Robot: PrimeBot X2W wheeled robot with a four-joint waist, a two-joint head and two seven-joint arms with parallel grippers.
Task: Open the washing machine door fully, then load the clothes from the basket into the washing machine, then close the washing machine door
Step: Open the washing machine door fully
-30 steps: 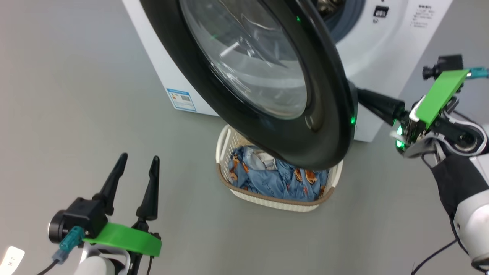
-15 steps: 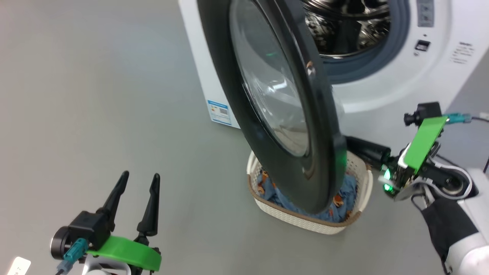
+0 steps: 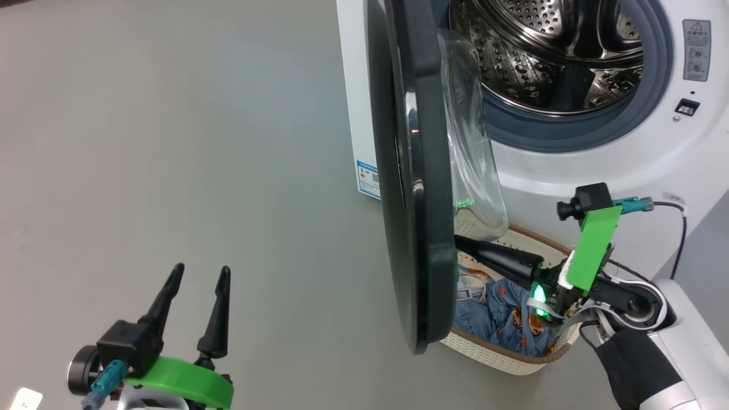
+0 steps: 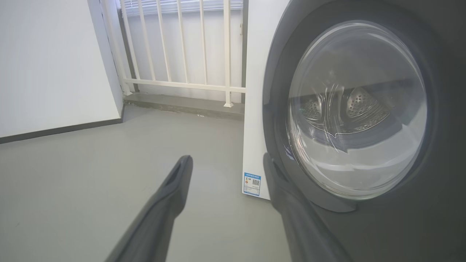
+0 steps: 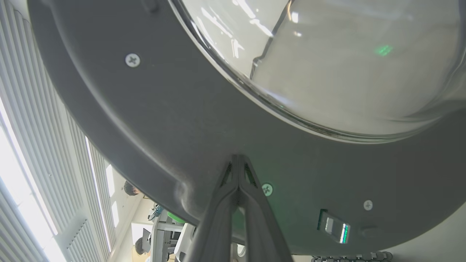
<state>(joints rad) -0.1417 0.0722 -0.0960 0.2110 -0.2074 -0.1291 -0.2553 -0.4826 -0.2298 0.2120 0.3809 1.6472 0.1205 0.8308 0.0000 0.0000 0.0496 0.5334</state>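
Observation:
The washing machine door point(image 3: 410, 171) stands swung out, edge-on in the head view, its glass bowl point(image 3: 472, 165) bulging toward the white washing machine point(image 3: 626, 148) and the bared steel drum point(image 3: 558, 51). My right gripper point(image 3: 459, 240) is shut with nothing in it, its tips pressed against the door's inner black rim point(image 5: 164, 109), as the right wrist view shows for the gripper point(image 5: 238, 158). Below the door sits the basket point(image 3: 501, 356) holding the blue clothes point(image 3: 507, 319). My left gripper point(image 3: 199, 273) is open at the lower left, apart from the door point(image 4: 356, 109).
Grey floor point(image 3: 199, 142) spreads wide to the left of the machine. A blue label sticker point(image 4: 252, 183) marks its front. A white railing point(image 4: 182, 72) and wall point(image 4: 47, 65) stand behind. A cable point(image 3: 680, 228) hangs by the machine's right. People point(image 5: 131, 188) show far off.
The door has swung further open, from facing the camera to edge-on, with my shut right gripper following against its inner side. The head view has shifted. The left gripper has moved too.

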